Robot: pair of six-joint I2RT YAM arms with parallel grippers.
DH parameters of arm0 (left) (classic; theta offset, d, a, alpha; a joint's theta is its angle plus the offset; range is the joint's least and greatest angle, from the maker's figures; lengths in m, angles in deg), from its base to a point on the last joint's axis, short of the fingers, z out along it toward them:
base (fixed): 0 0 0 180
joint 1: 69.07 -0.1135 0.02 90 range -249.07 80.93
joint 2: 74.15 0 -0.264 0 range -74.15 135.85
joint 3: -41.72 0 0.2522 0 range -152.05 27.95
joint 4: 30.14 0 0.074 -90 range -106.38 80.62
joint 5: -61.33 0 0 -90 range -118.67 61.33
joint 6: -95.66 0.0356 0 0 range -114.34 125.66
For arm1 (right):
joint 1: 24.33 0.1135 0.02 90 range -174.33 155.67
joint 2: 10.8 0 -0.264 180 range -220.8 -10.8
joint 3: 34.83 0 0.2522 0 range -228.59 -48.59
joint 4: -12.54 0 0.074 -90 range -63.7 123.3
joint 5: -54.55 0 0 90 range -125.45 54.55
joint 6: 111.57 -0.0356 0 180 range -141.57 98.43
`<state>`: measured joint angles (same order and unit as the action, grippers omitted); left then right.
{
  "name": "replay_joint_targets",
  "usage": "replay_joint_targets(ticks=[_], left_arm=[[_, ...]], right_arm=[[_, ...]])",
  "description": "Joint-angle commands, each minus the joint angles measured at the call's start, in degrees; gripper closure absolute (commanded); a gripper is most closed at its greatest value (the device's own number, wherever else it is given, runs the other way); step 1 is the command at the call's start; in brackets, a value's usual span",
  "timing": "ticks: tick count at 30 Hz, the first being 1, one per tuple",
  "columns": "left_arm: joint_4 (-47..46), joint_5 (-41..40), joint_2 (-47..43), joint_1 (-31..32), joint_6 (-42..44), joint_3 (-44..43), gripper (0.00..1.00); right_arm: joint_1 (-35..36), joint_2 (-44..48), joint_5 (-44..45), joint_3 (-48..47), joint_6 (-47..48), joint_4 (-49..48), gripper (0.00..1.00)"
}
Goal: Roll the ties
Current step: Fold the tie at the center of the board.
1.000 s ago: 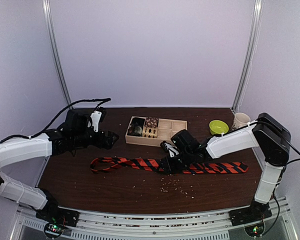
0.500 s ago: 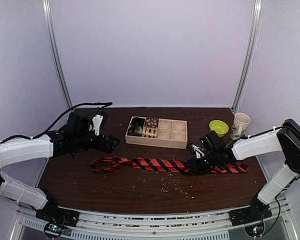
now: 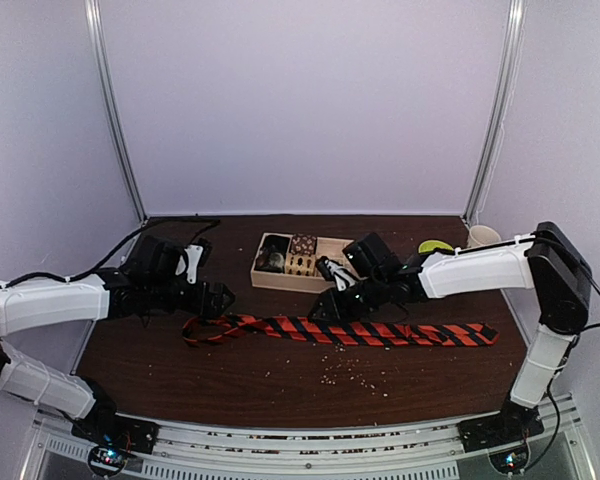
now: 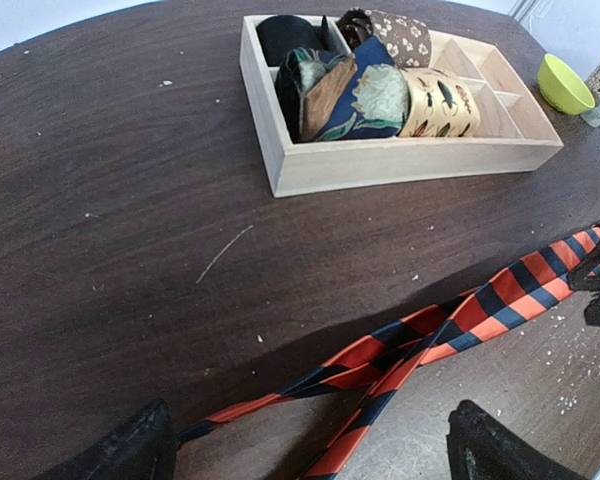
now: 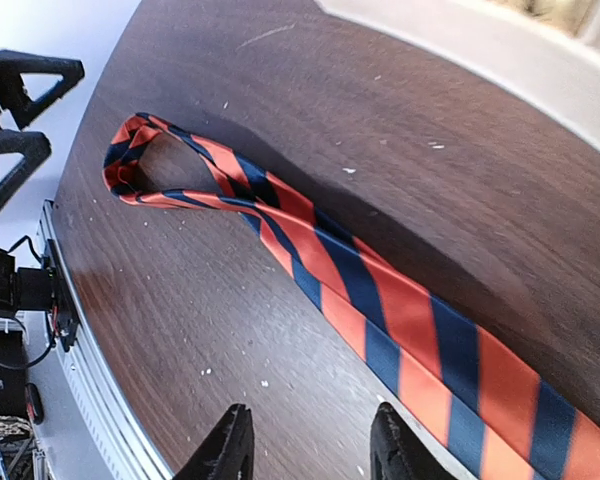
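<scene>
**Change observed.** Within the last second the right arm's fingers (image 3: 325,305) had worked along the long, narrow fabric necktie with red-orange and black diagonal stripes (image 3: 380,332). They were first on its middle and then toward its wide end at the right of the frame. They now stood lifted off it at centre frame, just below the partitioned pale wooden tray (image 3: 280,287). In the right wrist view these fingers (image 5: 310,450) were apart with only table between them. The left arm's fingers (image 3: 218,298) had shifted little. They were spread fully apart, empty, and just above the tie's looped narrow end.

**Meaning for the task.** The necktie lay flat and fairly straight across the middle of the dark wood-grain table (image 3: 180,370), held by neither arm. Judged from this, straightening was done and rolling had not begun.

**Materials and shapes.**
- Necktie: thin, limp woven cloth. The narrow end was doubled back into an open loop at left, and the band widened toward the right.
- Tray: rigid, square-edged, light unfinished wood, with patterned fabric rolls (image 4: 370,95) in its left compartments.
- Table: matte and scattered with pale crumbs (image 3: 350,372).
</scene>
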<state>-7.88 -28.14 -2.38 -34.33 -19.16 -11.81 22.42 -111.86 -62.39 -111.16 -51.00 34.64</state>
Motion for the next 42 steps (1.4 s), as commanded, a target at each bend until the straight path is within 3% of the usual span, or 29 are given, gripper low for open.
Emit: replay_joint_targets(ticks=[1, 10, 20, 23, 27, 31, 34, 38, 42], left_arm=[[-0.7, -0.9, 0.5, -0.7, -0.6, -2.0, 0.03], [0.6, -0.4, 1.8, -1.4, -1.4, -3.2, 0.03], [0.9, 2.8, 2.7, -2.0, -0.9, -2.7, 0.04], [-0.9, 7.2, 2.1, -2.0, 0.8, -0.9, 0.06], [-5.4, 12.6, -0.5, -2.0, 0.5, 3.3, 0.14], [-6.0, 11.9, -1.9, -2.0, -1.5, 6.2, 0.31], [-2.2, 12.1, 1.2, -2.0, 0.6, 4.1, 0.43], [-5.0, 20.7, 6.1, -1.9, 2.6, 2.4, 0.57], [-5.4, 24.6, 10.5, -0.4, 5.1, -0.8, 0.61]], right_arm=[[2.2, -6.1, 3.1, -3.8, -1.5, 0.5, 0.60], [2.2, -11.5, 5.7, -1.2, -0.3, 2.3, 0.62], [-2.1, -0.2, 1.6, 19.3, 0.9, 3.8, 0.67], [-5.1, 3.6, -1.4, 23.2, 1.0, 3.8, 0.67], [-6.0, 8.4, -2.2, 22.1, 3.2, 3.0, 0.65], [-3.7, 10.3, -2.3, 16.3, 6.3, 1.6, 0.57], [-0.7, 10.4, -0.6, 12.2, 8.5, 1.8, 0.56], [1.6, 9.5, -0.3, 9.7, 9.2, 0.3, 0.57], [2.0, 9.0, 0.4, 9.6, 8.9, -1.8, 0.56]])
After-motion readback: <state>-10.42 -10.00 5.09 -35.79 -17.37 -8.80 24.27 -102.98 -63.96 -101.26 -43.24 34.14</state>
